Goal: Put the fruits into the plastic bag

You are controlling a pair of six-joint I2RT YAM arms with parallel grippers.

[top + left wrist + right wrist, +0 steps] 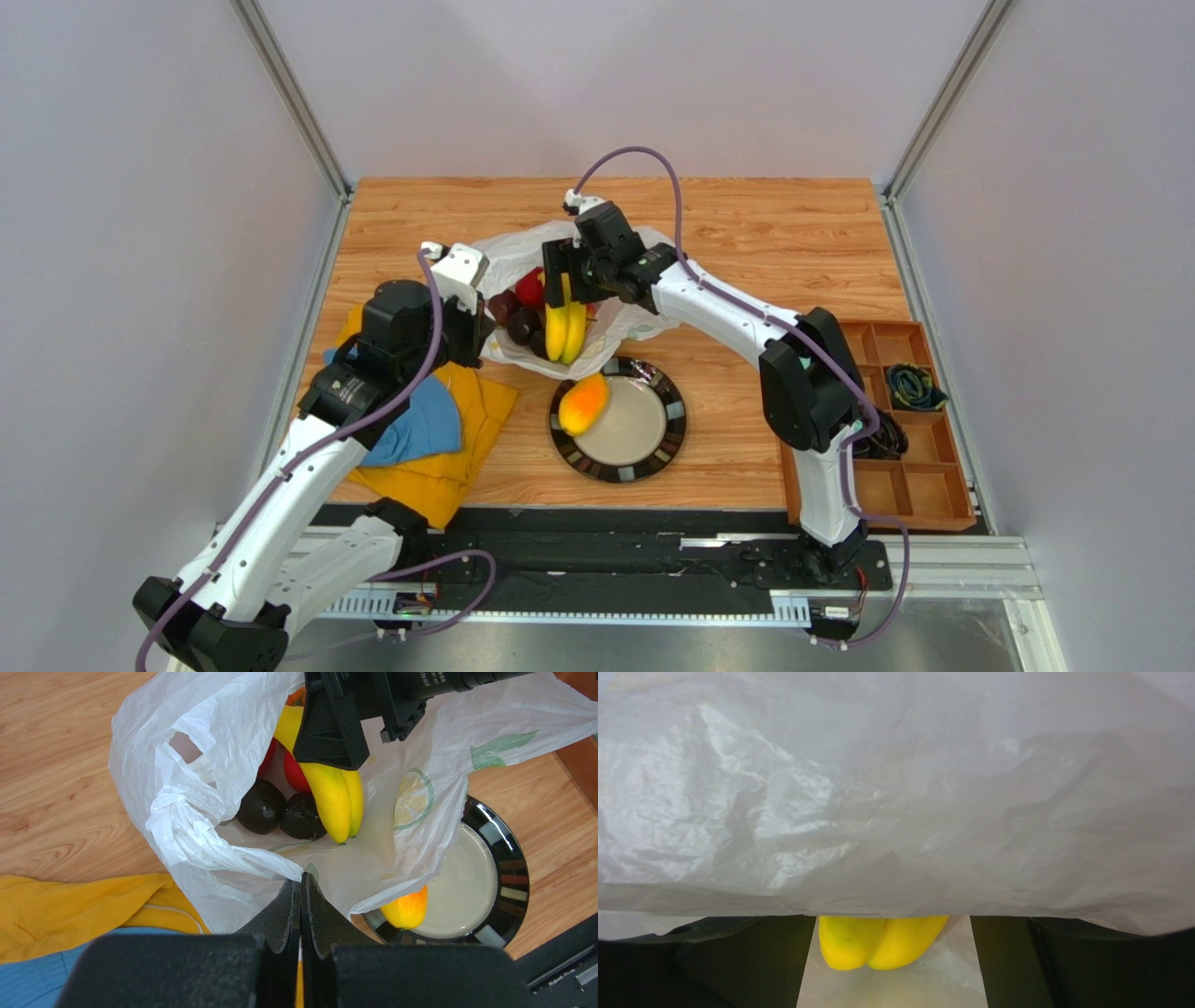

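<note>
Nearest, at the left: left gripper (pixel 301 882), fingers pressed flat together, pinching the near rim of the plastic bag (pixel 210 721), film gathered into folds right at the tips. Under and beside that arm, 2 cloths on the table (pixel 56 777): 1 yellow cloth (pixel 77 910), with 1 blue cloth (pixel 28 987) lying on top of it.

A little farther, toward the right: 1 black plate (pixel 516 882) with a pale centre, the bag's edge lying by its far side. On that plate, 1 mango (pixel 407 908), outside the bag, clear of the film. At the table's right edge, 1 brown tray (pixel 930 490) of compartments, a dark coil (pixel 912 381) in 1 of them.

Farther again: the bag lying open on the wood, mouth turned up. Inside, counted:
- 1 banana (pixel 337 794), a joined pair of 2 yellow fingers.
- 3 dark round fruits (pixel 261 806), touching each other and just beside the banana's tip.
- 2 red round fruits (pixel 295 775), partly hidden behind the banana and the bag's fold.
- A sliver of orange at the far side, too covered to name.

Over the banana's far end: right gripper (pixel 892 931), down inside the bag, fingers (pixel 738 966) spread wide to either side of the banana, gaps showing on both sides, gripping nothing. Most of the right wrist view blocked by white film.
</note>
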